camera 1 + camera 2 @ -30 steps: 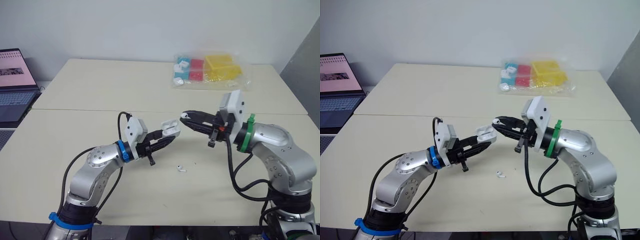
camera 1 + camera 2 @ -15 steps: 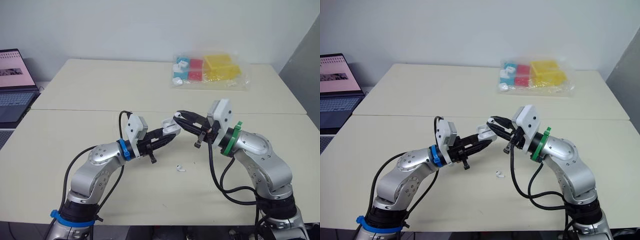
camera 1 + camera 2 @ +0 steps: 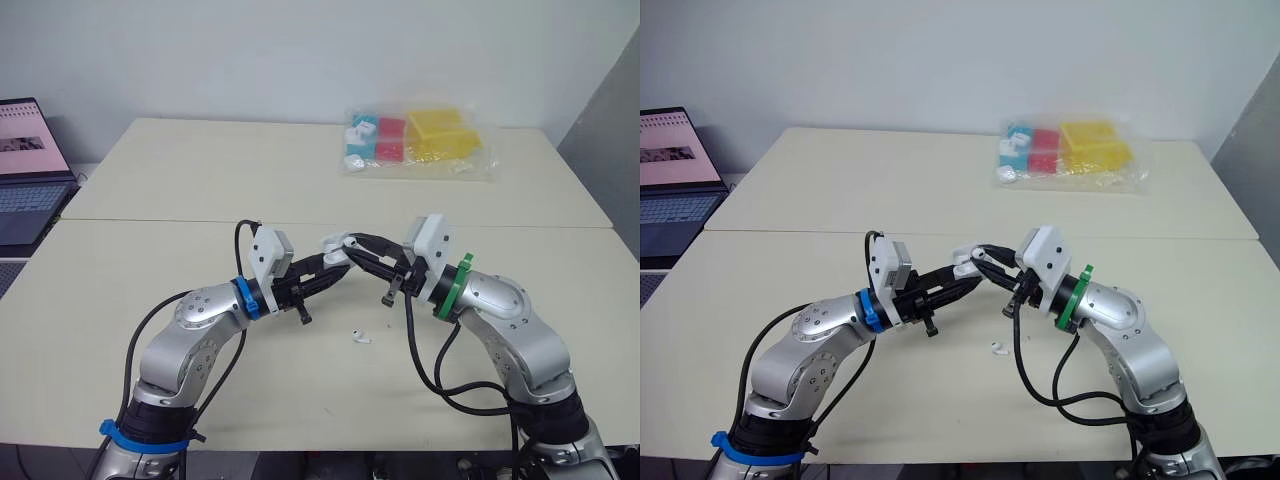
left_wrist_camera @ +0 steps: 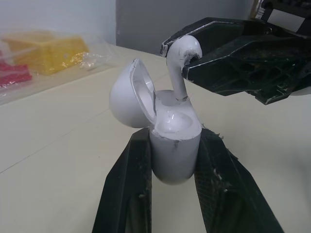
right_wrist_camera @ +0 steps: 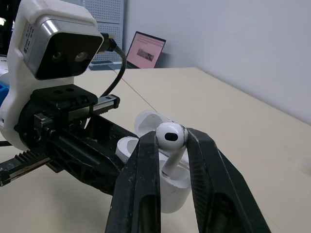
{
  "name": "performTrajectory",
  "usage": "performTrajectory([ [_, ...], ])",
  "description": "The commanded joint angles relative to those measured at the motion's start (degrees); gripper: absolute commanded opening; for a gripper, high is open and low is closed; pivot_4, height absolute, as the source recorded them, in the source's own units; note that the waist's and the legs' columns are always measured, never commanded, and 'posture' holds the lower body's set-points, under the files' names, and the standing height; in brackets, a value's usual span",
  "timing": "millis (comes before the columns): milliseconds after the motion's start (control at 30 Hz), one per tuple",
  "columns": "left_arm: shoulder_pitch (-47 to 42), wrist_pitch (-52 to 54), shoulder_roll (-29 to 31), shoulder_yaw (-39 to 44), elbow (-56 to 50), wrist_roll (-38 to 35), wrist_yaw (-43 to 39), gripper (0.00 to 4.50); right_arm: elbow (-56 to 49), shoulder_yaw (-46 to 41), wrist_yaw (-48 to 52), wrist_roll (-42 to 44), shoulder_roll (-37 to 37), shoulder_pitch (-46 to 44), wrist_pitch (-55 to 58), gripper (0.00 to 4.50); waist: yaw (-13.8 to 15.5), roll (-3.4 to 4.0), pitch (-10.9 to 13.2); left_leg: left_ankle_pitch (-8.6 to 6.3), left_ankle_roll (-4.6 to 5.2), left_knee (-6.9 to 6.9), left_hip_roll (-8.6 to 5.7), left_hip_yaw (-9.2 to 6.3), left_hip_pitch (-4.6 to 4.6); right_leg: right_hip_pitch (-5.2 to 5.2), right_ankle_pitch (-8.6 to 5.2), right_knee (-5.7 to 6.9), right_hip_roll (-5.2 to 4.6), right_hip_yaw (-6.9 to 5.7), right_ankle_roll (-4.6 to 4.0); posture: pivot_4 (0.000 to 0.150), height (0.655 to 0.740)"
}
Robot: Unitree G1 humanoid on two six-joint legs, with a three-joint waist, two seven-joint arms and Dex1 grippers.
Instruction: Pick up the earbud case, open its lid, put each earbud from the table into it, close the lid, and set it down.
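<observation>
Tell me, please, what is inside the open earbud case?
One earbud, pinched by the right gripper, has its stem dipping into one socket of the earbud case. The other socket looks empty. How deep the stem goes is hidden by the rim.

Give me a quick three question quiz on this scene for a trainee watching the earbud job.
1. True or false: the earbud case in the left gripper has its lid shut.
2. What does the right gripper hold? A an earbud; B the case; C nothing.
3. Fill in: the other earbud lies on the ____.
Key: 1 false; 2 A; 3 table.
</observation>
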Motion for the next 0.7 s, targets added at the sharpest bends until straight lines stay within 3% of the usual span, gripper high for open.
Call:
performTrajectory([
  [33, -0.75, -0.60, -0.05, 0.65, -2.31, -1.20, -0.42, 0.80, 0.02, -0.24, -0.31, -0.94, -0.37, 0.03, -2.75, 0.42, 0.00, 0.00, 0.00, 0.00, 0.00, 0.00, 0.00, 0.00, 0.00, 0.00, 0.00, 0.00, 0.00, 0.01, 0.00, 0.150, 0.7400],
  [233, -0.75, -0.44, -0.22, 0.83, -2.37, -1.23, -0.37, 0.80, 1.39, 0.88, 0.76, -2.45, -2.17, 0.73, -4.26, 0.42, 0.01, 0.00, 0.00, 0.00, 0.00, 0.00, 0.00, 0.00, 0.00, 0.00, 0.00, 0.00, 0.00, 0.00, 0.00, 0.150, 0.7400],
  [467, -0.61, -1.04, -0.16, 0.61, -2.45, -0.60, -0.84, 0.80, -0.52, 0.50, 2.35, 2.52, -2.72, 0.82, 0.56, 0.42, 0.02, 0.00, 0.00, 0.00, 0.00, 0.00, 0.01, -0.01, 0.00, 0.00, 0.00, 0.00, 0.00, 0.00, 0.00, 0.150, 0.7400],
  [500, -0.55, -1.11, -0.16, 0.56, -2.52, -0.54, -0.87, 0.80, -0.74, 0.30, 2.19, 2.81, -2.89, 0.55, 1.34, 1.13, 0.02, 0.00, 0.00, 0.00, 0.00, 0.00, 0.01, -0.01, 0.00, 0.00, 0.00, 0.00, 0.00, 0.00, 0.00, 0.150, 0.7400],
  [700, -0.06, -1.53, -0.12, 0.23, -2.49, -0.02, -0.94, 0.80, -2.87, -1.20, 2.24, 4.60, -4.54, -0.51, 4.54, 3.16, 0.03, 0.00, 0.00, 0.00, 0.00, 0.00, 0.01, -0.01, 0.00, 0.00, 0.00, -0.01, 0.00, 0.00, 0.00, 0.150, 0.7400],
])
